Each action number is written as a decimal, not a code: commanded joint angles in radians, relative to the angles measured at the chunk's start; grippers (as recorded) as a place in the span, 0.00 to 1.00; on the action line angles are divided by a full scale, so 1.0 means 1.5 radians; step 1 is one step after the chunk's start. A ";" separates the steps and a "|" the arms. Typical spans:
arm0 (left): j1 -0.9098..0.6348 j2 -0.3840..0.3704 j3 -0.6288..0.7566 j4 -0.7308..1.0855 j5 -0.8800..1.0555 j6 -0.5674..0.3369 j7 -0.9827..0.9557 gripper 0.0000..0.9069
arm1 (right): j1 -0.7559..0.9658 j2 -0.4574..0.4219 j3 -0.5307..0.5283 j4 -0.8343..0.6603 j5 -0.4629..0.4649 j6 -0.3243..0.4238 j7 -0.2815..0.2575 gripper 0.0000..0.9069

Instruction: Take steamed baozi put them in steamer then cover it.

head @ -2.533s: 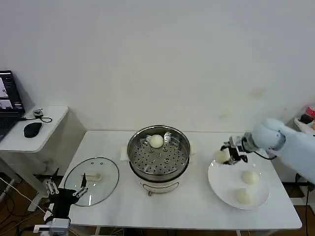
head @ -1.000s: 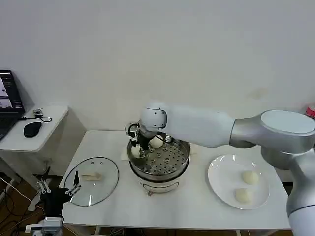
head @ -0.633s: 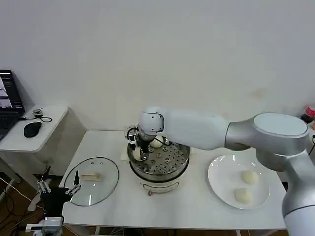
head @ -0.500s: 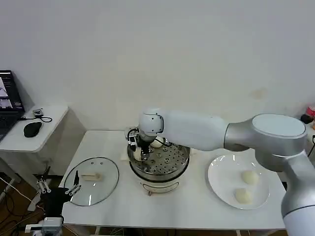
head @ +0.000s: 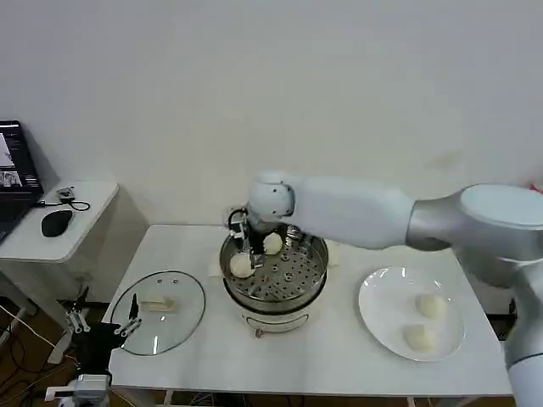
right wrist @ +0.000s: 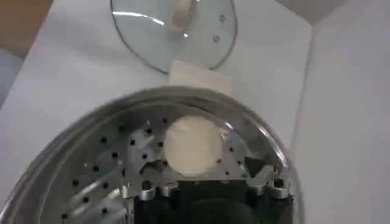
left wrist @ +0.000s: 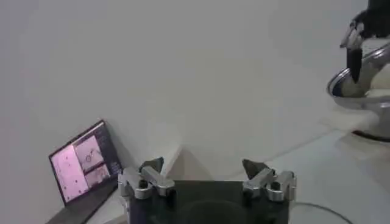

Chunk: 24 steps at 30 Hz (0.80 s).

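The steamer (head: 316, 254) stands mid-table with two steamed baozi on its perforated tray, one at the left (head: 241, 265) and one at the back (head: 272, 243). My right gripper (head: 247, 240) hovers open just above the left bun; its wrist view has that baozi (right wrist: 192, 145) lying free on the tray inside the steamer rim (right wrist: 109, 103), between the spread fingers of the gripper (right wrist: 204, 167). Two more baozi (head: 431, 306) (head: 418, 337) lie on the white plate (head: 386, 305). The cover (head: 159, 309) (right wrist: 173, 27) lies flat left of the steamer. My left gripper (head: 102, 324) (left wrist: 204, 167) waits open by the table's front-left corner.
A low side table at the far left carries a mouse (head: 56, 223) and a laptop (head: 13, 174) (left wrist: 82, 167). The left wrist view catches the steamer (left wrist: 365, 85) and the right gripper (left wrist: 356, 42) far off. Bare tabletop lies in front of the steamer.
My right arm carried a baozi from the plate to the steamer's left side, set it down, opened and lifted slightly. The left arm shifted only a little.
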 commanded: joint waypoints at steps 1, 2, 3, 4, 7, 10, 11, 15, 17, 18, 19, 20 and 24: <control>-0.001 0.002 0.003 0.002 0.001 0.000 0.000 1.00 | 0.135 -0.237 0.002 0.161 -0.007 0.043 -0.066 1.00; -0.001 0.003 0.004 0.003 0.001 0.000 0.000 1.00 | 0.148 -0.289 -0.011 0.190 -0.035 0.069 -0.089 1.00; -0.001 0.003 0.005 0.003 0.001 0.000 0.000 1.00 | 0.153 -0.314 -0.020 0.205 -0.046 0.080 -0.100 1.00; -0.002 0.003 0.007 0.003 0.001 0.000 0.000 1.00 | 0.154 -0.334 -0.026 0.211 -0.060 0.087 -0.106 1.00; -0.002 0.003 0.015 0.006 0.004 0.000 0.000 1.00 | 0.145 -0.426 -0.039 0.245 -0.099 0.121 -0.126 1.00; 0.000 0.001 0.024 0.006 0.007 0.000 0.000 1.00 | 0.109 -0.509 -0.033 0.269 -0.160 0.147 -0.136 1.00; 0.000 0.000 0.026 0.006 0.009 -0.001 0.000 1.00 | 0.098 -0.532 -0.032 0.276 -0.172 0.153 -0.137 1.00; 0.000 -0.004 0.032 0.007 0.016 -0.002 0.000 1.00 | 0.019 -0.604 -0.009 0.291 -0.233 0.182 -0.138 1.00; 0.001 -0.004 0.033 0.007 0.018 -0.002 0.001 1.00 | -0.023 -0.629 0.016 0.294 -0.246 0.185 -0.134 1.00; 0.001 -0.004 0.034 0.008 0.019 -0.002 0.001 1.00 | -0.056 -0.646 0.031 0.296 -0.255 0.189 -0.130 1.00; 0.002 -0.004 0.035 0.010 0.020 -0.002 0.000 1.00 | -0.085 -0.654 0.044 0.296 -0.264 0.193 -0.128 1.00; 0.002 -0.003 0.035 0.011 0.020 -0.002 0.000 1.00 | -0.114 -0.665 0.062 0.296 -0.271 0.198 -0.127 1.00; 0.001 -0.005 0.037 0.018 0.024 -0.003 -0.001 1.00 | -0.248 -0.692 0.172 0.287 -0.313 0.212 -0.119 1.00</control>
